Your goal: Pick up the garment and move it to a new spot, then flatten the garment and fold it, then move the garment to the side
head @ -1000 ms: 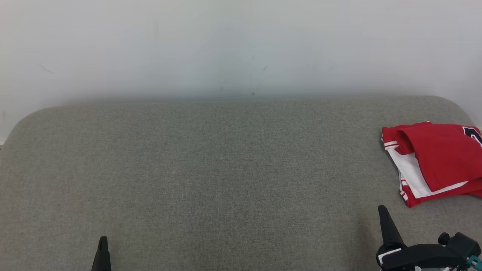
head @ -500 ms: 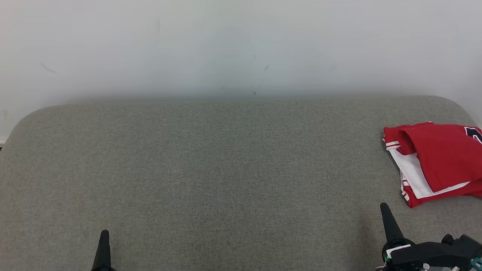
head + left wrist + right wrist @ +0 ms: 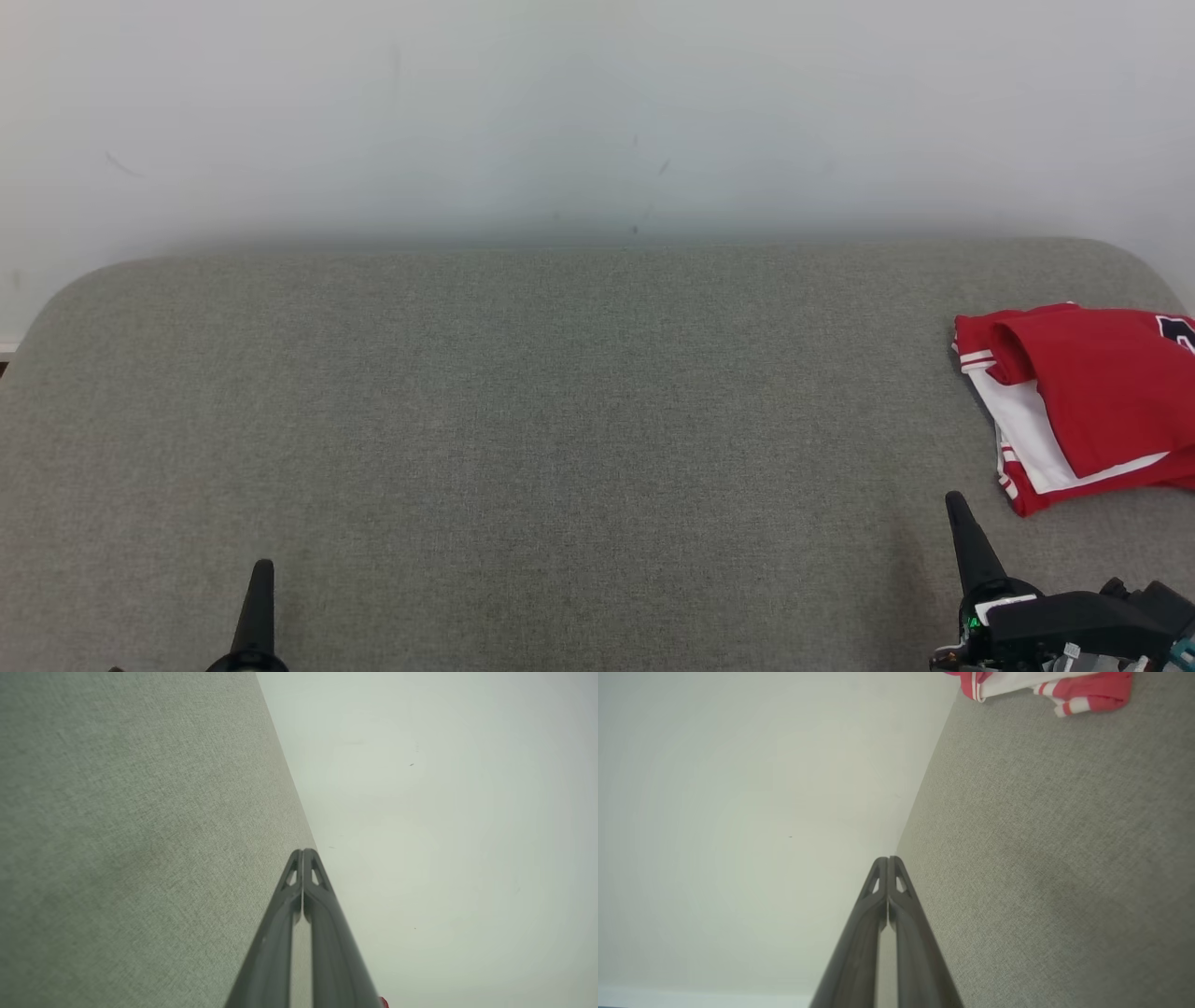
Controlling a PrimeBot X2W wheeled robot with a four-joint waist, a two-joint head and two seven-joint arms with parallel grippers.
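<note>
pale wall [image 3: 597, 112] across the whole top third of the head view, a few faint scuffs near the centre. under it, the grey fabric surface [image 3: 560, 420] runs from the left border to the right. its far edge is a soft line below the wall, curving down at the upper left and upper right. bare weave from the left border through the centre and down to the bottom edge, lots of room there.

over at the right border, mid-height, there's the garment [image 3: 1092, 401]. red and white, folded, lying flat on the fabric close to that rounded upper-right curve, partly cut off by the frame. white panel and red stripes along its left side, a bit of dark print at its top right. in the right wrist view the garment [image 3: 1045, 686] sits at the top edge, right of centre.

lower right now: the right gripper [image 3: 954, 504], fingers pressed into one dark spike pointing up the frame, nothing in it, near the garment's lower left corner but apart from it. its wrist view shows the right gripper [image 3: 888, 858] with tips meeting.

lower left: the left gripper [image 3: 264, 567], closed to a point, holding nothing, bare fabric all round. in its wrist view the left gripper [image 3: 302, 851] has its tips together against the surface's far edge.
</note>
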